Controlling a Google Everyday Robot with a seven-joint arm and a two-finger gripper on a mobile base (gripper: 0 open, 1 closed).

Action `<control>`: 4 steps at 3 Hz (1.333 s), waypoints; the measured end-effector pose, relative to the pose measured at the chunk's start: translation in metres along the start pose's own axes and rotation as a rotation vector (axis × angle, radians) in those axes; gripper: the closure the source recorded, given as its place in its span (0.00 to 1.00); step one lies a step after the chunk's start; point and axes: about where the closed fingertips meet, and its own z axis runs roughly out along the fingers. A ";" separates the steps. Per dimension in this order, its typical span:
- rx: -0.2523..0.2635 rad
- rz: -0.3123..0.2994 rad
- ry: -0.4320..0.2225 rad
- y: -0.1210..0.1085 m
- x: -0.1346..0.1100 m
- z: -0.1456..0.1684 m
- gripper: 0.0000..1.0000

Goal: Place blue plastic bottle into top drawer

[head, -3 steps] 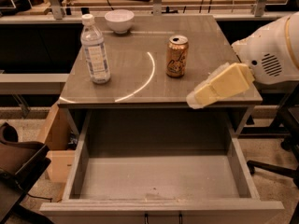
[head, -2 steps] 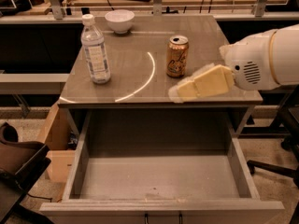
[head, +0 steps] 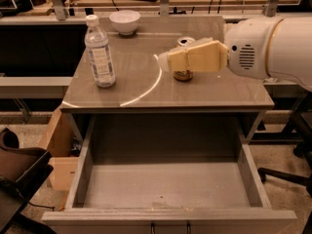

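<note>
- blue plastic bottle (head: 100, 52) stands upright on the left side of the cabinet top (head: 214, 89); white cap on; the print on its pale label is too small to read
- gripper (head: 165, 62) hangs over the middle of the cabinet top, in front of the soda can (head: 184, 75) and hiding its label; whether it is open or closed cannot be told
- earlier it was over the cabinet top's front right corner; it has swung left, nearer the bottle
- top drawer (head: 165, 216) is pulled open below the cabinet top

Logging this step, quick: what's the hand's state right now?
Hand: above the tabletop, in front of the soda can, apart from the blue plastic bottle; open or closed cannot be told.
</note>
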 end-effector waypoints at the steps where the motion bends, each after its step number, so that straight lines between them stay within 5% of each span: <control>1: 0.001 0.001 0.000 -0.001 0.000 -0.001 0.00; 2: 0.008 -0.004 -0.037 0.008 -0.003 0.009 0.00; 4: 0.003 0.015 -0.167 0.052 0.005 0.087 0.00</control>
